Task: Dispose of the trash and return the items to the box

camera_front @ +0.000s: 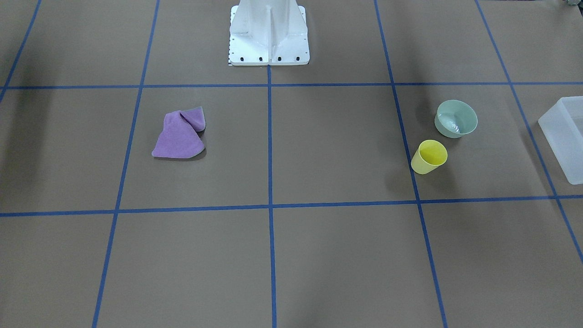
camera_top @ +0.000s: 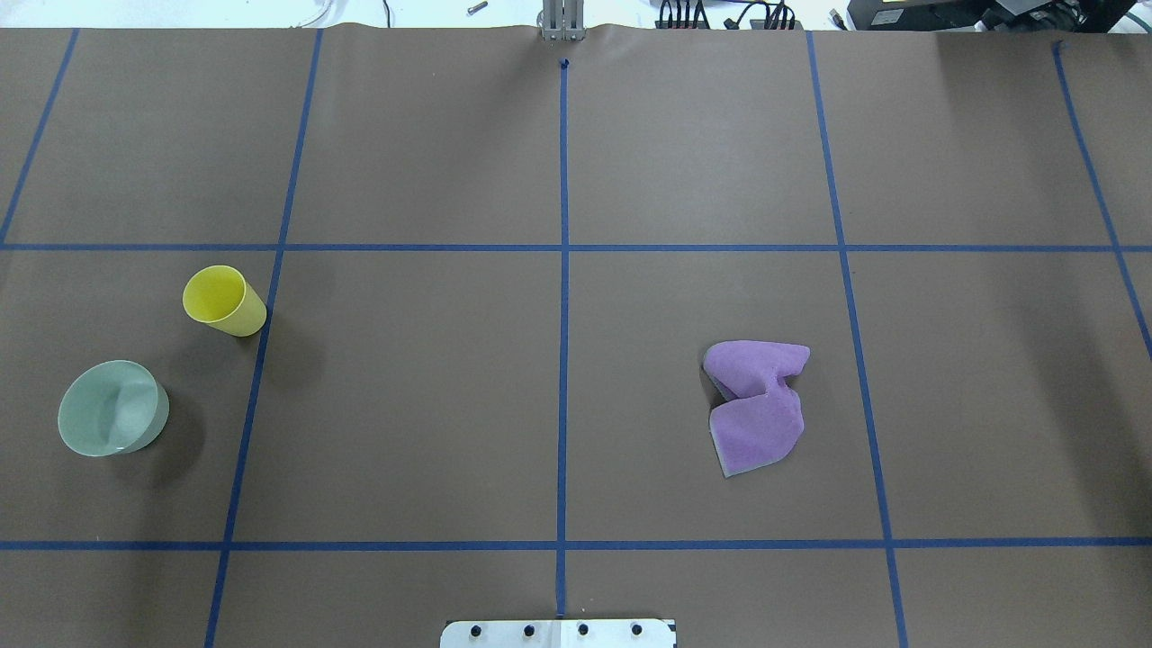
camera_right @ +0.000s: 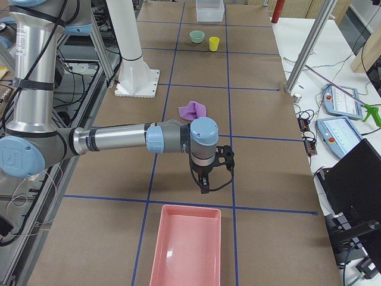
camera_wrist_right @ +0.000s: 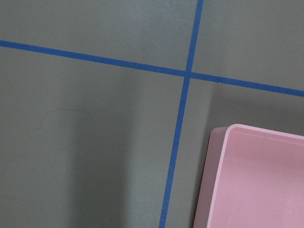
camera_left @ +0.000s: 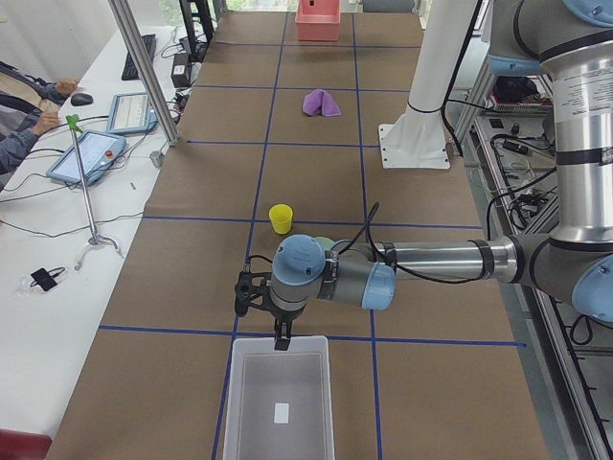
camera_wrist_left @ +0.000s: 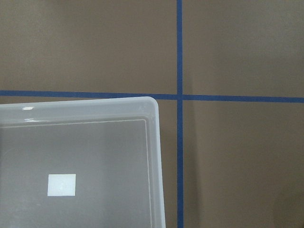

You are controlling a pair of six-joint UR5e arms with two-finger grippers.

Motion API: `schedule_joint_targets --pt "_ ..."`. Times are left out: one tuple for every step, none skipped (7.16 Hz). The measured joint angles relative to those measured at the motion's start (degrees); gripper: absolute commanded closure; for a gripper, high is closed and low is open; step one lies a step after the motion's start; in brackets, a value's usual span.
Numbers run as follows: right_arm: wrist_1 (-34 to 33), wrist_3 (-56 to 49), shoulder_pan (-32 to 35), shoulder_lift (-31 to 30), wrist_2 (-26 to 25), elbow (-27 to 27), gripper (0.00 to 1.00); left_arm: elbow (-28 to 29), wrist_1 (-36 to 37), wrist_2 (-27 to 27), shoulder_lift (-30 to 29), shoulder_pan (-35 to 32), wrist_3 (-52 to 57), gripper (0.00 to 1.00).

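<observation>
Box sits at the table end, both items outside it. Mint bowl upright near box. Yellow cup upright beyond bowl, not touching. Left tool above box rim, bowl side. Right tool far from box. Whether either tool is apart or together: cannot tell.

No text, brand or number can be read anywhere. The white square label on the floor of the frosted box, toward 7 o'clock in the left wrist view, looks blank. The tablet screens beside the counter are too small to read.
</observation>
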Motion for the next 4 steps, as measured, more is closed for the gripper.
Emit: schedule_joint_targets --pt "-0.04 -0.04 -0.01 0.0 0.01 0.0 0.0 0.04 -0.03 0.0 0.0 0.03 -0.12 0.02" --pt "-0.04 -0.06 -0.04 0.03 0.05 0.01 0.0 0.09 -0.04 -0.33 -0.01 0.09 -0.18 0.02" --pt "-0.03 -0.06 -0.07 0.08 0.07 0.01 0.0 0.03 -0.04 -1.52 0.0 0.13 -0.26 0.02" --pt "-0.04 -0.07 -0.08 0.11 0.08 -0.03 0.0 -0.07 -0.1 -3.63 0.02 0.21 -0.23 0.03"
